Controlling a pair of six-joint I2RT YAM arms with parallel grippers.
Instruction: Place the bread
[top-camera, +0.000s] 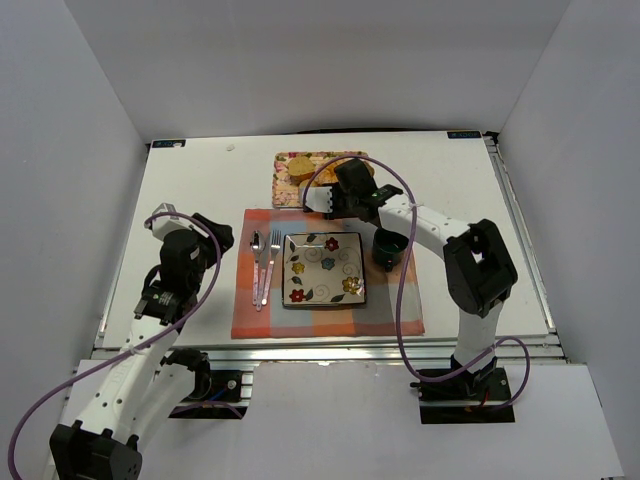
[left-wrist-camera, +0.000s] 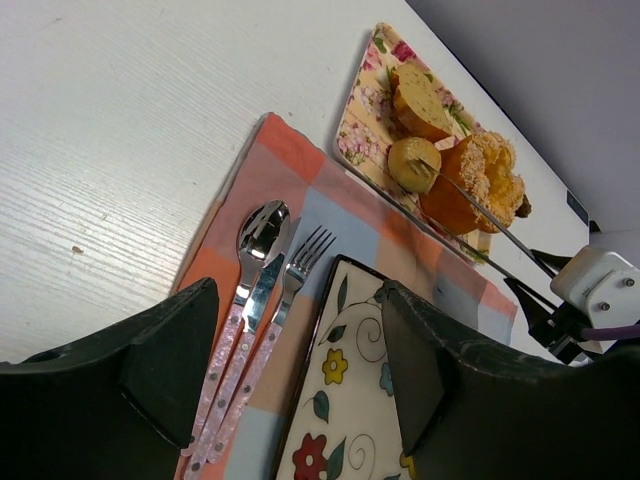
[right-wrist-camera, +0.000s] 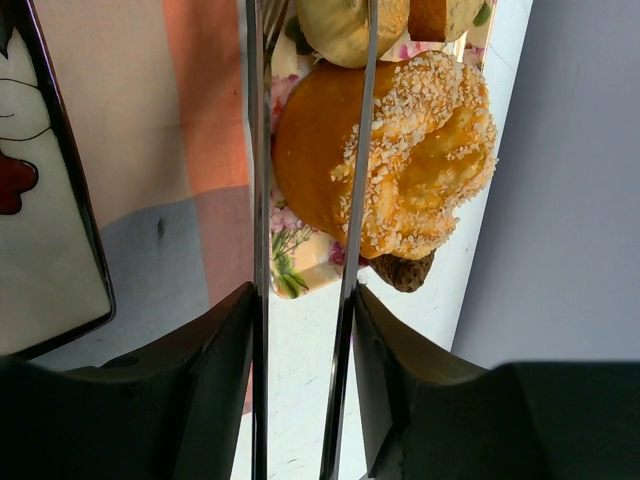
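Left wrist view: left tool (left-wrist-camera: 300, 335) spread wide, empty, over pink-handled metal spoon (left-wrist-camera: 262, 232) and fork (left-wrist-camera: 305, 255) on checked cloth (left-wrist-camera: 290, 150). Small round golden-yellow bun (left-wrist-camera: 412, 163) on floral rectangular tray (left-wrist-camera: 362, 120), between tips of slim metal tongs (right-wrist-camera: 351, 250). Right tool (right-wrist-camera: 300, 330) clamped on tongs.

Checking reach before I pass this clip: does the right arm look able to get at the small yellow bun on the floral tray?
Probably yes. Its hand holds metal tongs whose tips sit at the bun, passing above the orange ring cake; nothing appears to block them.
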